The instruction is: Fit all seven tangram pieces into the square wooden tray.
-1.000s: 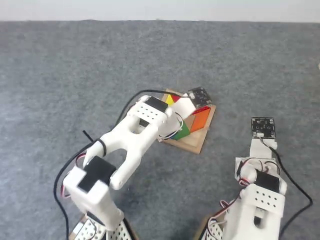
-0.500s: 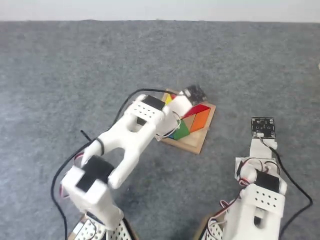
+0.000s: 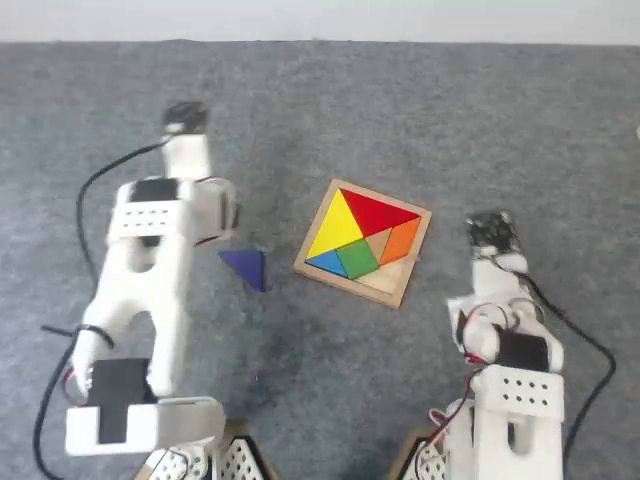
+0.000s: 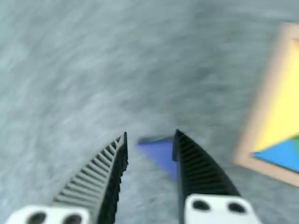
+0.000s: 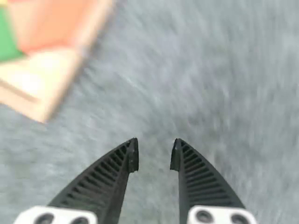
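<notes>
Currently the left end effector [image 4: 151, 136] hangs spread over a blue triangle [image 3: 246, 266] beside the tray [image 3: 388, 290]. The right end effector [image 5: 154, 142] is spread above the desk [image 5: 210, 70].

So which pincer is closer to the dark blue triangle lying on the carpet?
Left. The left pincer hangs right by the dark blue triangle, tips open towards it. The right pincer is over carpet on the right side of the tray.
</notes>
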You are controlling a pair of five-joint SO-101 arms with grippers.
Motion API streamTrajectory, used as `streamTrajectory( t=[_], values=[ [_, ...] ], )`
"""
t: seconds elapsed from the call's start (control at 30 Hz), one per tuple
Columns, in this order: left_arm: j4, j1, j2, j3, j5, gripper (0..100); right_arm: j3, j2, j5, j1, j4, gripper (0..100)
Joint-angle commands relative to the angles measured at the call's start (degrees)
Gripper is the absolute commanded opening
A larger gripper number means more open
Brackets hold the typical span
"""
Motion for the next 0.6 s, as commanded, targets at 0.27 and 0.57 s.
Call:
streamTrajectory(
  t=[0.27,0.57],
  values=[
    [-6.8,-16.8,-2.8,-0.7,11.0,23,-32.0,26.2,-5.7,-39.4,0.5,13.9],
    [-1.8,-36.4,-2.7,-9.4,6.1,28,-50.5,57.6,-3.3,-47.2,-7.9,27.1]
  ],
)
